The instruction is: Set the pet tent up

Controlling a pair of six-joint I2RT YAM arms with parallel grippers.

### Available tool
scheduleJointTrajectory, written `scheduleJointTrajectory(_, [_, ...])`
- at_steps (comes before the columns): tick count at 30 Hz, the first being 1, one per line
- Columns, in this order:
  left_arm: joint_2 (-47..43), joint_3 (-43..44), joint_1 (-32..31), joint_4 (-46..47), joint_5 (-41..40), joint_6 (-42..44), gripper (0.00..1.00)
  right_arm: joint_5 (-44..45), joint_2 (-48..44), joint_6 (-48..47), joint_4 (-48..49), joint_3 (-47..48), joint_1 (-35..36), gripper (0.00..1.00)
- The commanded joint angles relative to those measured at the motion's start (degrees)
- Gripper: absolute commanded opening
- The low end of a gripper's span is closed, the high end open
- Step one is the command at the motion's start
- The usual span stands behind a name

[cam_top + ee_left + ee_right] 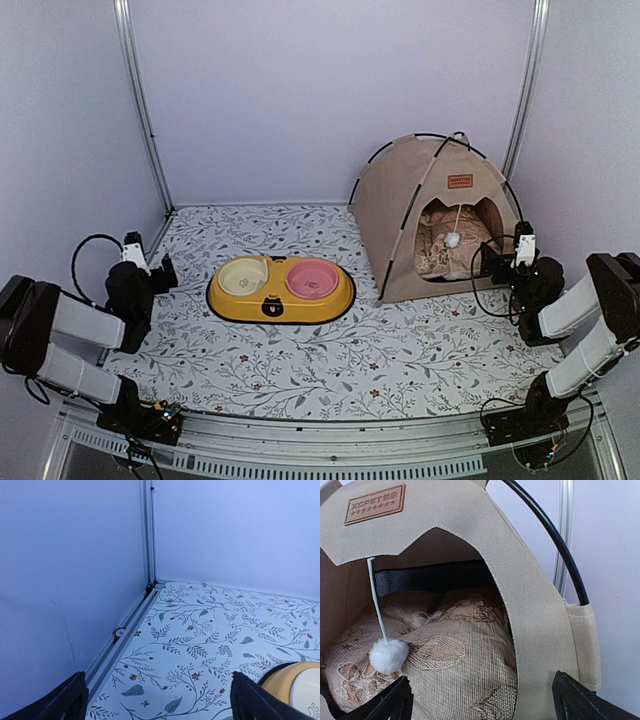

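The beige fabric pet tent with black arched poles stands at two o'clock, so the right gripper, spread at its doorway, should avoid snagging the dangling white pom-pom, while the left gripper idles spread at nine o'clock.

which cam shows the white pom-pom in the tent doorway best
Right wrist: the pom-pom hangs close and large on its cord, before the pillow. Top external shows it only as a tiny white dot in the pet tent doorway. Left wrist misses it.
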Motion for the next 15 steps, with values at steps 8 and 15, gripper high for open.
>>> scheduleJointTrajectory(8, [13.54, -3.13, 0.71, 30.79, 6.43, 6.63, 0.99, -1.95, 0.50, -0.84, -2.14, 1.05, -0.30, 0.99])
scheduleJointTrajectory(15, [13.81, 2.48, 1.92, 21.35, 7.34, 5.56, 0.99, -2.00, 0.50, -0.75, -2.15, 1.14, -0.34, 0.99])
